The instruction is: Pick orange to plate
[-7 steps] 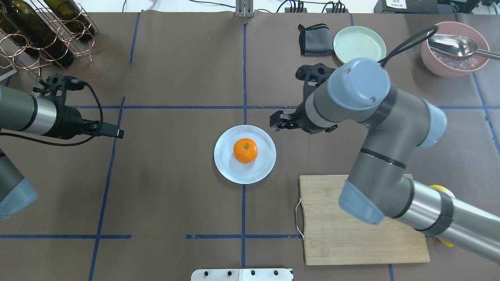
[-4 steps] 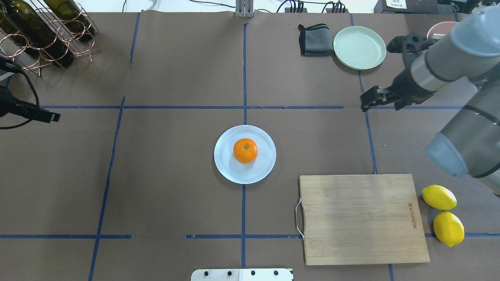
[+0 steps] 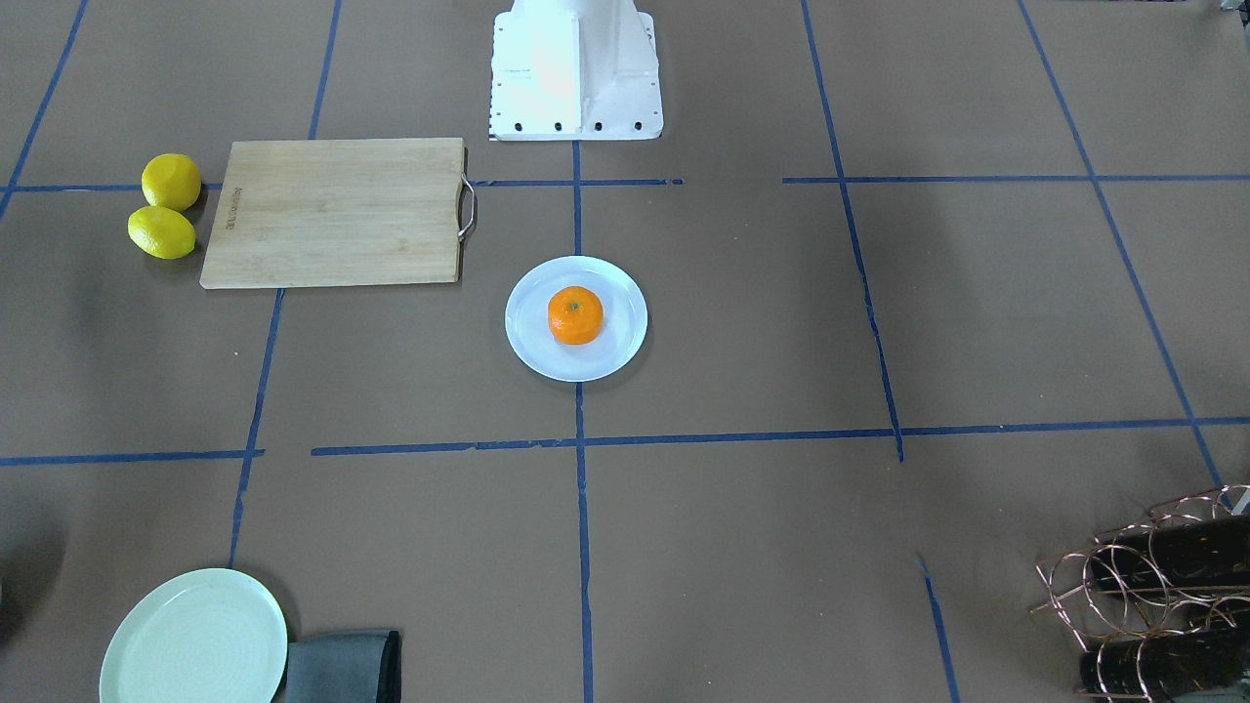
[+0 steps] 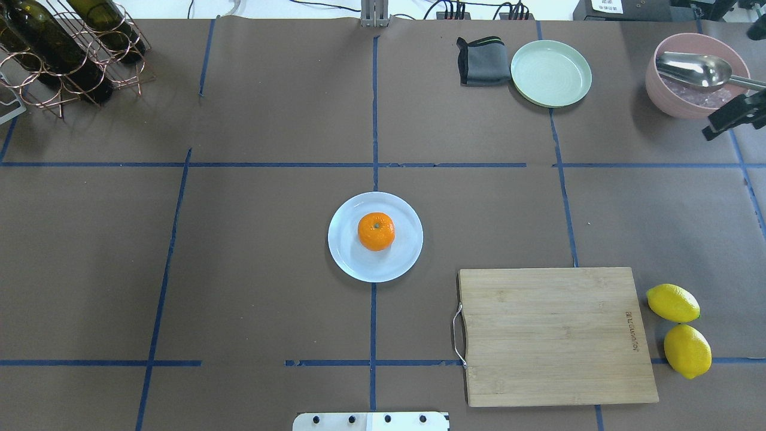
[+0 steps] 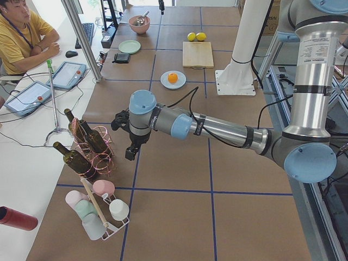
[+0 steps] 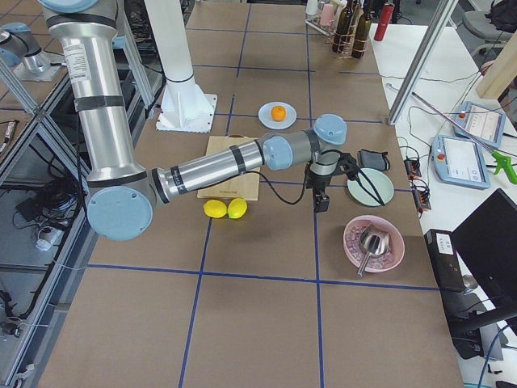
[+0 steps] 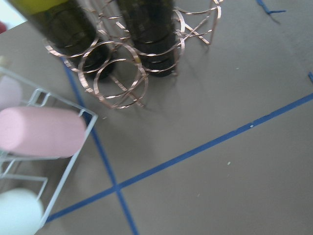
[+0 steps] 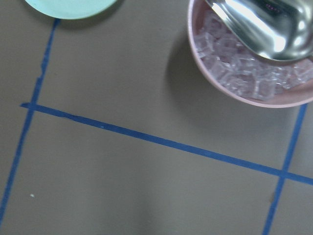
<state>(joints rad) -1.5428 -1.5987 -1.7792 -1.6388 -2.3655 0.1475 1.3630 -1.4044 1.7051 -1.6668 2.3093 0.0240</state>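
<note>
At the far left of the overhead view a copper wire rack (image 4: pixel 78 54) with dark bottles is seen, and the left tool (image 5: pixel 130 152) is shown only in the left side view, hanging above the counter (image 4: pixel 239 239) near that rack. Whether its jaws are wide or narrow cannot be told from there, and nothing is seen held in it. At the middle of the counter the plate (image 4: pixel 350 260) is found, and the orange (image 4: pixel 376 231) is seated on it, upright with the stem dimple up, a little off centre and inside the rim. No tool is near it. Further right a wooden cutting board (image 4: pixel 553 335) lies flat, with a folded grey cloth (image 4: pixel 482 61) and a pale green plate (image 4: pixel 550 72) at the far side, touching or nearly so. Two lemons (image 4: pixel 672 303) are set just beside the board's right edge. A pink bowl (image 4: pixel 658 99) with a metal spoon (image 4: pixel 694 69) is at the far right, and the right tool (image 4: pixel 718 124) is cut by the frame edge just beside it. Its jaw gap cannot be told, and no object is seen in it. The placing step is judged done, and the task is taken as essentially finished. No further grasp is judged to be called for; at most, both arms are to be kept well apart from the plate so the fruit is not knocked.
</note>
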